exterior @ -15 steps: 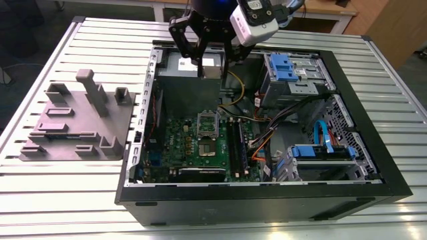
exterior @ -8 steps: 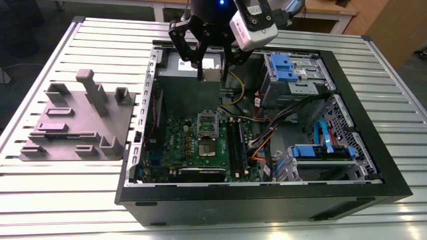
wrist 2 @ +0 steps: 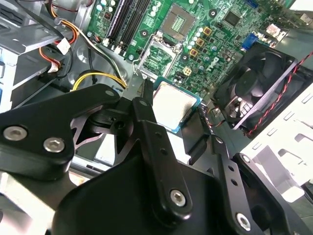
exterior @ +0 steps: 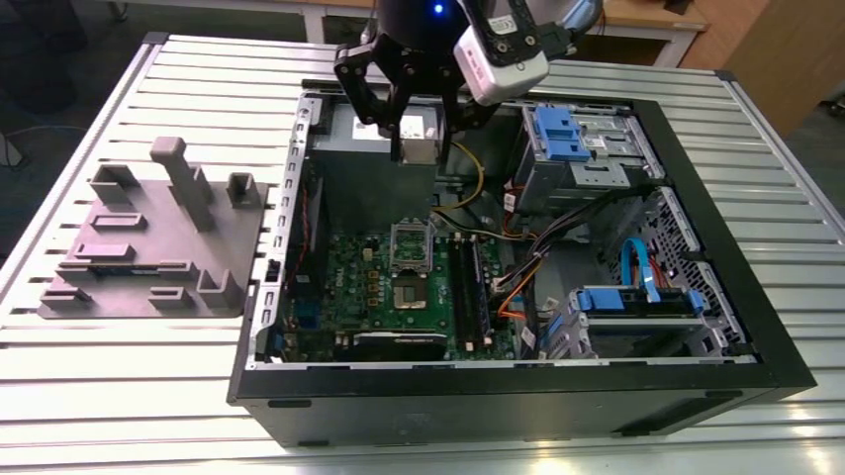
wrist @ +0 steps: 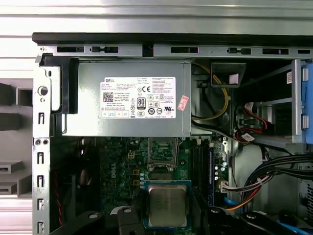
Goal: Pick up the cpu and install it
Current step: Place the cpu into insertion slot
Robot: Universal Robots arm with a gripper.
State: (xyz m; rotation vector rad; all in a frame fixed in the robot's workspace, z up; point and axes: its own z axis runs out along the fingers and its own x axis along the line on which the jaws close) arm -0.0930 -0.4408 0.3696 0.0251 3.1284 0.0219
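The cpu (exterior: pixel 419 148), a flat square chip with a silvery top, hangs above the open computer case (exterior: pixel 739 327) near its back wall. My gripper (exterior: pixel 418 137) is shut on the chip, with black fingers on two opposite edges. In both wrist views the cpu (wrist 2: pixel 173 105) (wrist: pixel 167 205) sits between the fingers (wrist 2: pixel 145 93). Below it on the green motherboard (exterior: pixel 356 277) lies the socket (exterior: pixel 410 294) (wrist 2: pixel 178 19) (wrist: pixel 161 175), with its silver frame (exterior: pixel 412 245) (wrist 2: pixel 159 54) swung up and open.
A grey moulded tray with upright posts (exterior: pixel 145 247) rests on the slatted table at the exterior view's left. Inside the case are the power supply (wrist: pixel 127 98), drive cages with blue clips (exterior: pixel 568 134), loose cables (exterior: pixel 528 267), memory slots (exterior: pixel 473 287) and a black fan (wrist 2: pixel 259 88).
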